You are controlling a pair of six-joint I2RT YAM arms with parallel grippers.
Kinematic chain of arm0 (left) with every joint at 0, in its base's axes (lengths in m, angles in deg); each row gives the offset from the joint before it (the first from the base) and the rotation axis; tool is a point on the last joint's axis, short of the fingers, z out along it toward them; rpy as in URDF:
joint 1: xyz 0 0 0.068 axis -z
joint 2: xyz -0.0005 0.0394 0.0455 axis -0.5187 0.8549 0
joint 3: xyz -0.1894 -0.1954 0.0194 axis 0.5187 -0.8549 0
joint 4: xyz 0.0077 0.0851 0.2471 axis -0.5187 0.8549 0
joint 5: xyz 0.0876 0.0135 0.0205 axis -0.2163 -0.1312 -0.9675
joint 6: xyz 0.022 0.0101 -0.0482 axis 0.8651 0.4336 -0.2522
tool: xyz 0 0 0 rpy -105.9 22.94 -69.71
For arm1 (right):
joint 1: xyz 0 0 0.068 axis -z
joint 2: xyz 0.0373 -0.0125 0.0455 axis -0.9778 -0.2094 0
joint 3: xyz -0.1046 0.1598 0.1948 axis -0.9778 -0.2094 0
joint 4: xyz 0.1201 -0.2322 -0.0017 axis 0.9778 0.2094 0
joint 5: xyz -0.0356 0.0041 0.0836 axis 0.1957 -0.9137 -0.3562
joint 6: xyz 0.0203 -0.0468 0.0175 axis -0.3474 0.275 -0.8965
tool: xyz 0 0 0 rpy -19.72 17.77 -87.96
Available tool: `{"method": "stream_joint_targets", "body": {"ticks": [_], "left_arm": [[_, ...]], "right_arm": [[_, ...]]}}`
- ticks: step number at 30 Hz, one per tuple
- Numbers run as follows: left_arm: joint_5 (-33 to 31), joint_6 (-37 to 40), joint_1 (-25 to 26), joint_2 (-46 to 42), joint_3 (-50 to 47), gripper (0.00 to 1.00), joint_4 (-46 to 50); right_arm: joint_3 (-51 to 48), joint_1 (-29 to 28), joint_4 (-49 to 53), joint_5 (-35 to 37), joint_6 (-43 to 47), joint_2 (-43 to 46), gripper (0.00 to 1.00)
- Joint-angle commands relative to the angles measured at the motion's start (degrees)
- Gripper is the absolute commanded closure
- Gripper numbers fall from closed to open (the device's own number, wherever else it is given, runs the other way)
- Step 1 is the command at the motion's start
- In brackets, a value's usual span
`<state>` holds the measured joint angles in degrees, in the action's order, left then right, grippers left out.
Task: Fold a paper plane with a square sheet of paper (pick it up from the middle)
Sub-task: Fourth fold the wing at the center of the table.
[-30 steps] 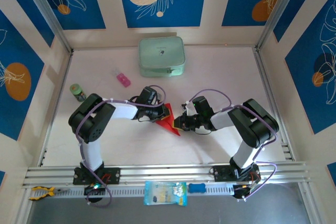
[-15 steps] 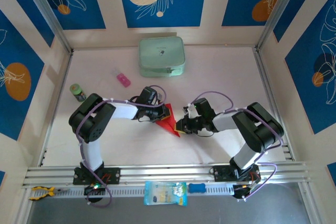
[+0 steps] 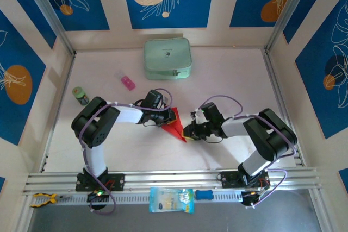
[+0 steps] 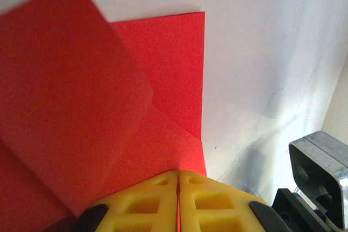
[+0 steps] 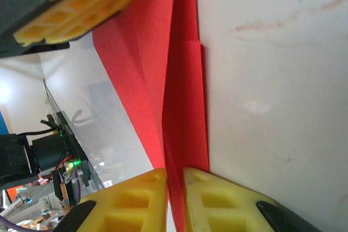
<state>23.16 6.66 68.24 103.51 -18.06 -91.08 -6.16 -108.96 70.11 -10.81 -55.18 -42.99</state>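
Left gripper (image 4: 178, 176) pinches shut on one edge of the red paper (image 3: 175, 125) at the middle of the worktop (image 3: 228, 80); right gripper (image 5: 174, 182) clamps the opposite end; folding looks midway; next, the raised flap probably needs pressing flat along its crease; left wrist view reveals that flap, right wrist view the upright ridge.

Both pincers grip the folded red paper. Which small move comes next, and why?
Probably the right pincer should slide along the crease, flattening it, while the left pincer holds: both are shut on the thin red folded paper, one flap lifted.
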Motion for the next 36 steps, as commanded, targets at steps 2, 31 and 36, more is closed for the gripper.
{"method": "stream_joint_targets", "body": {"ticks": [2,31,36], "left_arm": [[-0.03,0.59,0.41,2.01,-0.75,0.91,1.25],[0.44,0.37,0.18,2.30,-1.30,0.91,0.45],[0.48,0.29,0.09,2.40,-1.33,0.91,0.37]], "right_arm": [[-1.00,-0.42,6.13,-0.13,2.03,1.55,0.83],[-3.58,-1.12,8.67,1.16,0.66,2.11,0.87],[-4.44,-1.19,9.66,1.89,0.30,4.14,0.86]]}}
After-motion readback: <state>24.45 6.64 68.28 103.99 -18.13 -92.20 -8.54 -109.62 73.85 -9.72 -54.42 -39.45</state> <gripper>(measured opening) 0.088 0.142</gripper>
